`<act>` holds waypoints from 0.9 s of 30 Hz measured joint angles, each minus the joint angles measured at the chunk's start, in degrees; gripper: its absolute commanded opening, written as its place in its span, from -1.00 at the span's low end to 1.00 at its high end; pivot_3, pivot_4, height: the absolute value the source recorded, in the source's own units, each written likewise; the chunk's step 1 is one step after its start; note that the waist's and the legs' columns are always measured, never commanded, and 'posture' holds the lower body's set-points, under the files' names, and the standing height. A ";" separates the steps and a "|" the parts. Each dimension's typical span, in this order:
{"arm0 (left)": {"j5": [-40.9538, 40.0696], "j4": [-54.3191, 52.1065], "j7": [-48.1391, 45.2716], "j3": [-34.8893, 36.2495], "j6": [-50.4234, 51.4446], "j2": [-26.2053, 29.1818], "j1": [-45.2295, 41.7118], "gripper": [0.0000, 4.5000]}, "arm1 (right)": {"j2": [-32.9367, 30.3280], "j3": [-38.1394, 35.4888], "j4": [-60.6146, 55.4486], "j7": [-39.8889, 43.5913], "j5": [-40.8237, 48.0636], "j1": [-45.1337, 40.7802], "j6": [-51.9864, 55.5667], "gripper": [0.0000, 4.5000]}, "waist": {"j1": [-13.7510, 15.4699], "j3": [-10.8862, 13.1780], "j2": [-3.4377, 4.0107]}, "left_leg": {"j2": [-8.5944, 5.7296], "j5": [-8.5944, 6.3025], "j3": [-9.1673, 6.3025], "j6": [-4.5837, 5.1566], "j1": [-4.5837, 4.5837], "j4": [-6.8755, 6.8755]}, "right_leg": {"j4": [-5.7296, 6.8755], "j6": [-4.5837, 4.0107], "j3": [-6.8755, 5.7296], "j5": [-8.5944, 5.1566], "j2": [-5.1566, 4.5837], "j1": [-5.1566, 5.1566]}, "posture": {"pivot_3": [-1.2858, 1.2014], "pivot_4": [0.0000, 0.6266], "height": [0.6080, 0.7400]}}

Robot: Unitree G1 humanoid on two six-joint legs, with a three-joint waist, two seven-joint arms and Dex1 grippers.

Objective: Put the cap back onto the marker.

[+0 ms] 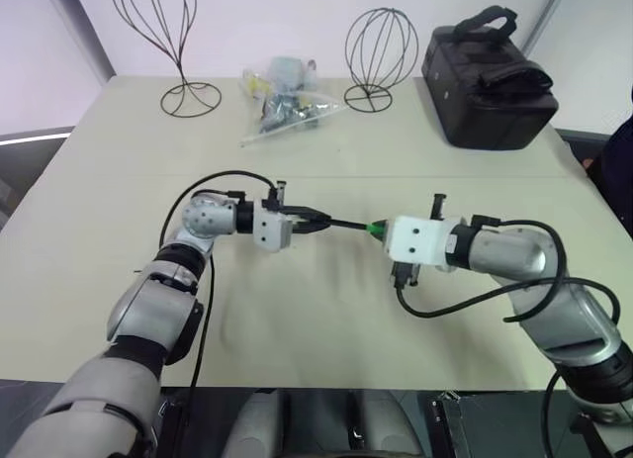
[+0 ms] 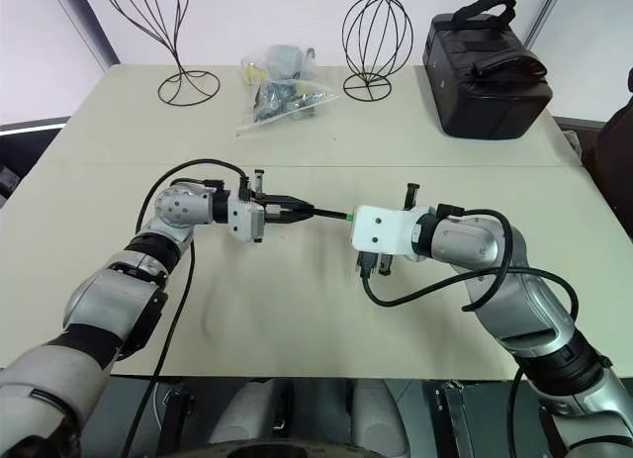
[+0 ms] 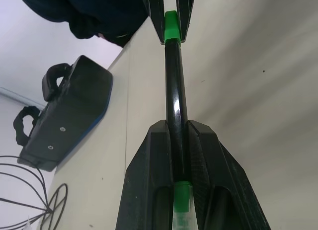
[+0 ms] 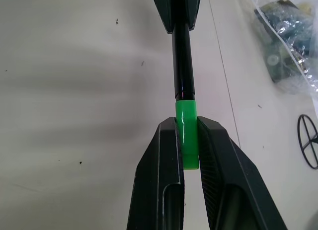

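The task looks all but finished: the cap (image 4: 186, 133) sits on the end of the marker (image 4: 182, 61), its rim meeting the dark barrel with no tip showing between them, though whether it is pushed fully home cannot be told. What seems left is a last press and letting go. The left gripper (image 1: 315, 222) is clamped tight on the marker's barrel, and the right gripper (image 1: 379, 229) is clamped tight on the cap, the two facing each other above the middle of the desk (image 1: 326, 310) with the marker bridging them almost level. The marker is a thin, glossy green-black stick; the cap is a short, bright green plastic cylinder.
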 measured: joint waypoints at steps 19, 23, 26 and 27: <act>17.54 -0.08 18.57 0.10 -6.80 1.43 -0.17 -1.00 | 1.83 -1.81 -2.30 0.99 3.22 1.75 7.50 -0.89 | 0.09 0.00 0.00 | -0.01 0.00 0.00 0.00 0.00 0.00 | 0.00 0.00 0.00 0.00 0.00 0.00 | 0.03 -0.52 1.00; 20.69 -0.12 23.00 -0.27 -6.95 1.55 -0.18 -1.00 | 1.81 -2.06 -2.30 0.75 3.33 1.46 8.45 -0.89 | 0.06 0.00 0.00 | -0.01 0.00 -0.01 0.00 0.00 0.00 | 0.00 0.00 0.00 0.00 0.00 0.00 | 0.03 -0.52 1.00; 22.66 -0.19 25.95 -0.63 -7.30 1.90 -0.28 -1.00 | 1.70 -2.06 -2.30 0.89 3.44 1.05 8.76 -0.89 | 0.06 0.00 0.00 | -0.01 0.00 -0.01 0.00 0.00 0.00 | 0.00 0.00 0.00 0.00 0.00 0.00 | 0.03 -0.52 1.00; 23.36 -0.19 26.87 -0.84 -7.39 2.01 -0.46 -1.00 | 1.67 -2.06 -2.30 0.97 3.46 0.94 8.89 -0.89 | 0.08 0.00 0.00 | -0.01 0.00 0.00 0.00 0.00 0.00 | 0.00 0.00 0.00 0.00 0.00 0.00 | 0.03 -0.52 1.00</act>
